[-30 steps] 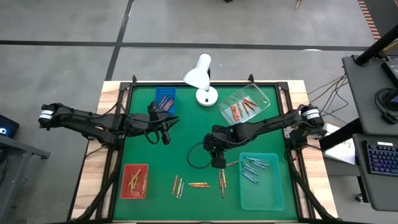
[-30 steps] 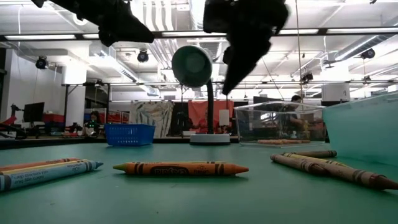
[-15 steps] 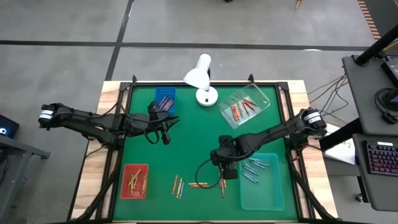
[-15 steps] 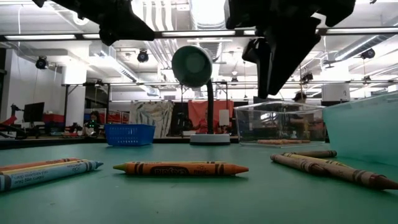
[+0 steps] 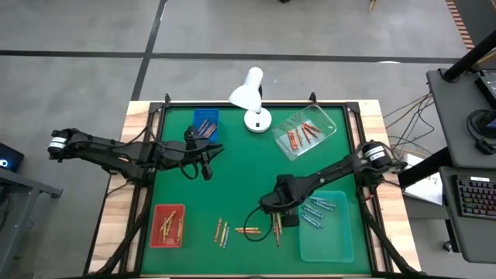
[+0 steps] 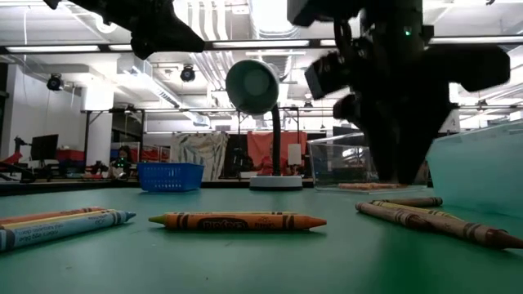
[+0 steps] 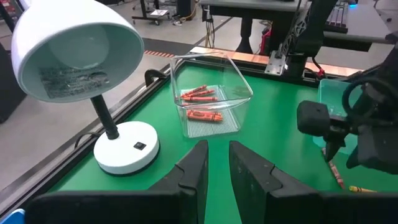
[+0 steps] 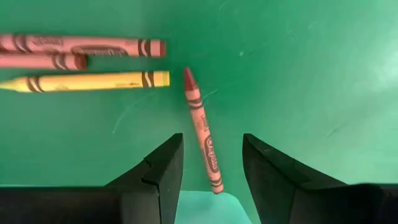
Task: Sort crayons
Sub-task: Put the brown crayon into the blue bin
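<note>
1. Loose crayons point(image 5: 246, 230) lie in a short row on the green surface point(image 5: 236, 178) close to its near edge, between the red tray point(image 5: 168, 225) and the light blue tray point(image 5: 325, 225).
2. The right hand point(image 5: 279, 219) hangs low at the right end of that row, fingers point(image 8: 158, 171) parted with nothing between them, a red crayon point(image 8: 202, 131) lying under the gap.
3. Beyond the row the surface's middle is bare green.
4. The left hand point(image 5: 206, 164) hovers there toward the left edge, fingers point(image 7: 193, 169) slightly apart, empty.
5. Farthest, by the far edge: blue basket point(image 5: 204, 124), white lamp point(image 5: 250, 97), clear tray point(image 5: 304, 133) of red crayons.
</note>
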Action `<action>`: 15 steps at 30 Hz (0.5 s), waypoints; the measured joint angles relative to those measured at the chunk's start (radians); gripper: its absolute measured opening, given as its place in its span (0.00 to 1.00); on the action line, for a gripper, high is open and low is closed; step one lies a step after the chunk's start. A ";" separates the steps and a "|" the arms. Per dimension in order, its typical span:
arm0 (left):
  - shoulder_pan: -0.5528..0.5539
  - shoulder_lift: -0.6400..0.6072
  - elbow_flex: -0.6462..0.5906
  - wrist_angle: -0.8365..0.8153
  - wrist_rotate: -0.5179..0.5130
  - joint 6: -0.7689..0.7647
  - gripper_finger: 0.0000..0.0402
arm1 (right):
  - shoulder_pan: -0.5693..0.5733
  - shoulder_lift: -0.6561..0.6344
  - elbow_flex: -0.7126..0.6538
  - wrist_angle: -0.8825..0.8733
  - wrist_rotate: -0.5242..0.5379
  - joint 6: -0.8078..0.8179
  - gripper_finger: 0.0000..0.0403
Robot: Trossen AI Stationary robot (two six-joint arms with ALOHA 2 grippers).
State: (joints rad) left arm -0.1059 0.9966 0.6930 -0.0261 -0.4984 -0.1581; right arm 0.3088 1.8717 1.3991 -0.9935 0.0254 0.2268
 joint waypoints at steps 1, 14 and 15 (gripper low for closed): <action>0.000 0.000 0.000 0.000 0.000 0.000 0.12 | 0.000 0.010 0.001 -0.004 -0.002 -0.006 0.38; 0.000 0.000 0.000 0.001 0.000 0.000 0.12 | -0.002 0.080 0.002 0.017 0.000 -0.065 0.35; 0.000 0.000 0.000 0.001 0.000 0.001 0.12 | -0.002 0.084 0.002 0.022 0.001 -0.069 0.35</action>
State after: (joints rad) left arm -0.1059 0.9966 0.6930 -0.0256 -0.4982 -0.1575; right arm 0.3072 1.9561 1.4015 -0.9714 0.0259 0.1583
